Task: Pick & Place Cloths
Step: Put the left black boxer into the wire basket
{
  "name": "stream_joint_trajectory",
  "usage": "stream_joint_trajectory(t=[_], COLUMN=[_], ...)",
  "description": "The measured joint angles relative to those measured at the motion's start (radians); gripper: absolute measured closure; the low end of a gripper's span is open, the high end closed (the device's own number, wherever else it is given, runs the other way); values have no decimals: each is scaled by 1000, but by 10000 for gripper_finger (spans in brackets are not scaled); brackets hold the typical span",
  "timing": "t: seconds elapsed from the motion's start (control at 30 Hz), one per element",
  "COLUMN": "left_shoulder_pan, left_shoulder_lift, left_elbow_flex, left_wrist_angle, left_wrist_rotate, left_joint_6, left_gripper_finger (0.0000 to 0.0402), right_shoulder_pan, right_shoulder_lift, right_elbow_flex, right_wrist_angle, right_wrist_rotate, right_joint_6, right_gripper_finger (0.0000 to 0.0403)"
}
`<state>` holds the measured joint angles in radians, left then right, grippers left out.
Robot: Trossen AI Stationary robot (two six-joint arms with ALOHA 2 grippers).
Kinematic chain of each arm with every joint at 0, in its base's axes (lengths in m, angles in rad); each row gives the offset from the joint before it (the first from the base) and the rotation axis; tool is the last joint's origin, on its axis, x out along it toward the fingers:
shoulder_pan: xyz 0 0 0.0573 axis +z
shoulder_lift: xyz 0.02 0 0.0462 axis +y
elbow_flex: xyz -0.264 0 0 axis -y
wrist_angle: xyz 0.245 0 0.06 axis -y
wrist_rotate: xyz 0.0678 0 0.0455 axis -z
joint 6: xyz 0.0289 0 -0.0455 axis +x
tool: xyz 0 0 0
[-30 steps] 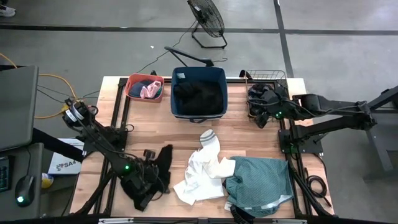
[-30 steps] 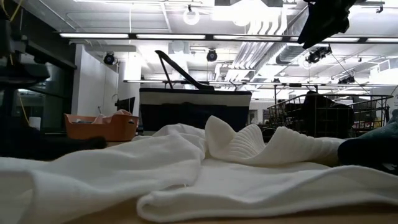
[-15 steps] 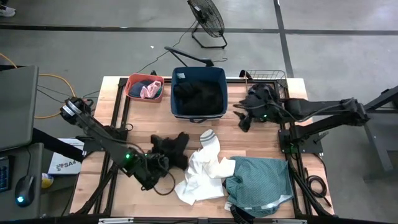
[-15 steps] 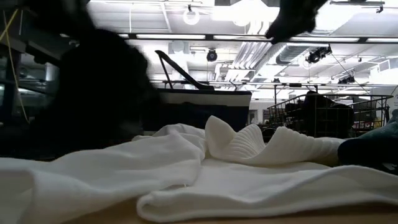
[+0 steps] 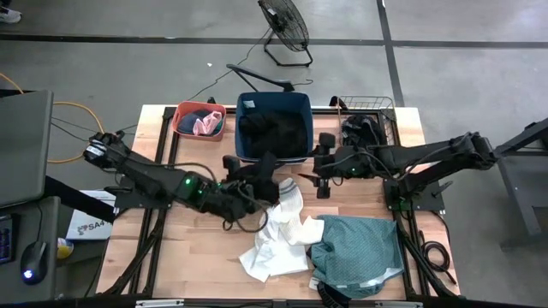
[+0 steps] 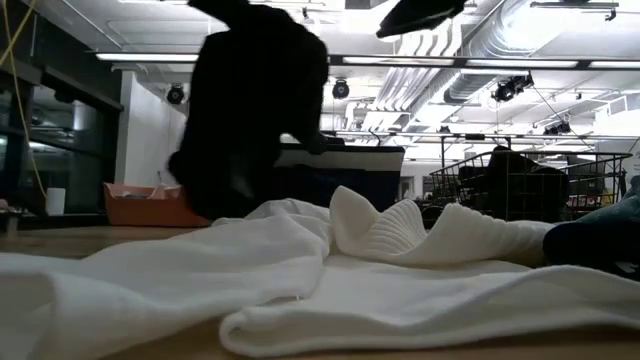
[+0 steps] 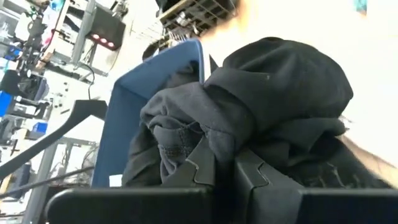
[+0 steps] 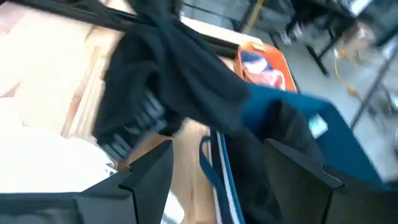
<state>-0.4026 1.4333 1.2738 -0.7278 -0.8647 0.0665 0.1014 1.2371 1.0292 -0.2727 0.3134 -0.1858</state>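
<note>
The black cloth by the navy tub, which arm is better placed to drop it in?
Left. The left gripper is shut on the black cloth beside the navy tub. The right gripper hangs open and empty nearby.

No readable text, labels, brands or numbers anywhere in these views, except 'SA4' on the white box left of the table.

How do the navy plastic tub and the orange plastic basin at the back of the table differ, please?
The navy plastic tub is the larger and deeper of the two; the orange plastic basin is smaller and shallower. The tub holds black cloths, while the basin holds a pale pink cloth and a dark one. The left gripper, shut on a black cloth, is at the tub's front edge, apart from the basin. Both are rigid containers with cloths inside.
</note>
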Motion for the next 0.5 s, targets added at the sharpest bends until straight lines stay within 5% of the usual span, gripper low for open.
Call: stream_joint_trajectory(t=[0.3, 0.5], left_shoulder_pan=[85, 120], left_shoulder_lift=[0, 0], left_elbow_flex=[11, 11], left_wrist_angle=[173, 245], left_wrist_rotate=[76, 78], left_joint_6=[133, 161], left_gripper_finger=[394, 394], right_shoulder_pan=[4, 2], right_shoulder_lift=[63, 109], right_elbow_flex=[0, 0], right_wrist_angle=[173, 281], right_wrist_rotate=[-7, -7], right_joint_6=[-156, -160], right_gripper_finger=[154, 74])
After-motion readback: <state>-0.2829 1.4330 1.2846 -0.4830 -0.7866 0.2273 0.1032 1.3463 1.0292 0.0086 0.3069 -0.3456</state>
